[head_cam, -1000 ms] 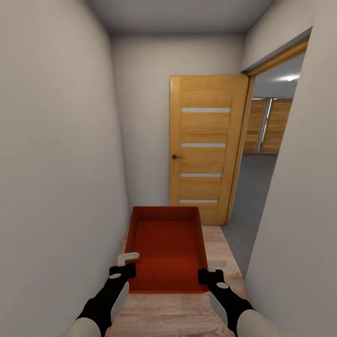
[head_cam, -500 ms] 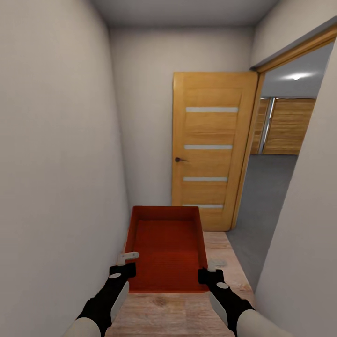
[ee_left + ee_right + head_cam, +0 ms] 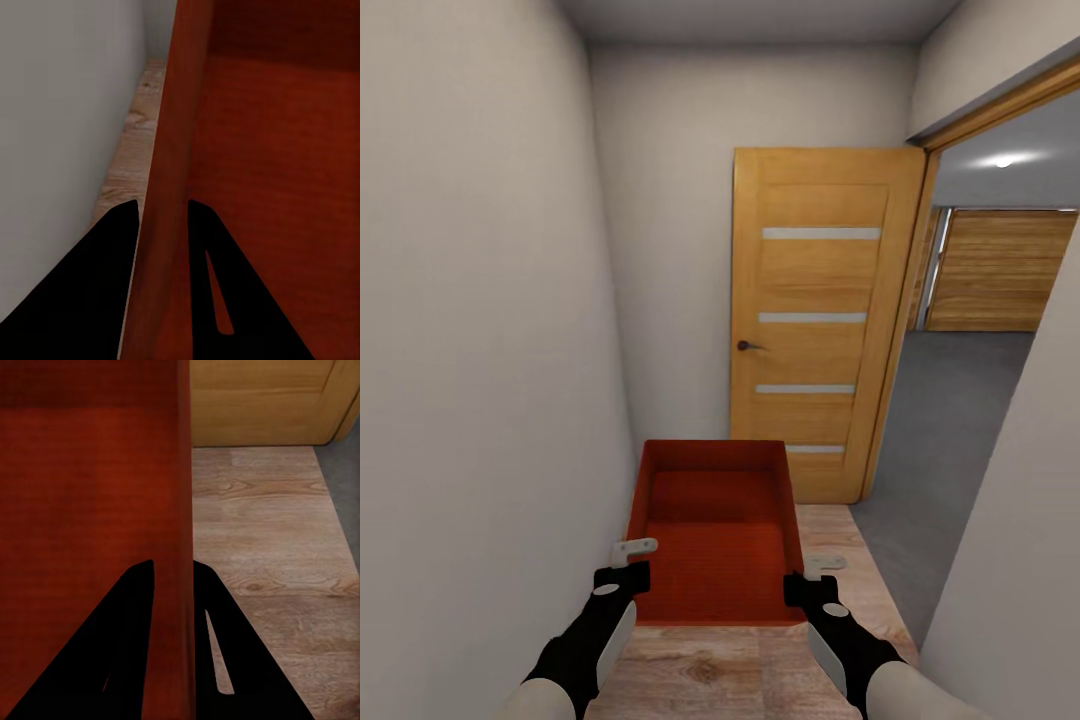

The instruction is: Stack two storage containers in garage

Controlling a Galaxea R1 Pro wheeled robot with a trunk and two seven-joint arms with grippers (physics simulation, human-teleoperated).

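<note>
Closer now, the wooden door (image 3: 815, 320) and the grey floor (image 3: 950, 420) right of it loom larger. Short of that door, over light plank flooring (image 3: 840, 555), the orange box (image 3: 715, 530) hangs between left pincer (image 3: 622, 572) and right pincer (image 3: 810, 582), each clamped on a side wall.

I am holding both black arms stretched forward and low, roughly parallel. My left gripper (image 3: 632, 565) is pinching the left side wall of the orange-red storage container (image 3: 715, 535), one finger on each face of the wall. My right gripper (image 3: 812, 578) is clamping the opposite wall the same way.
</note>
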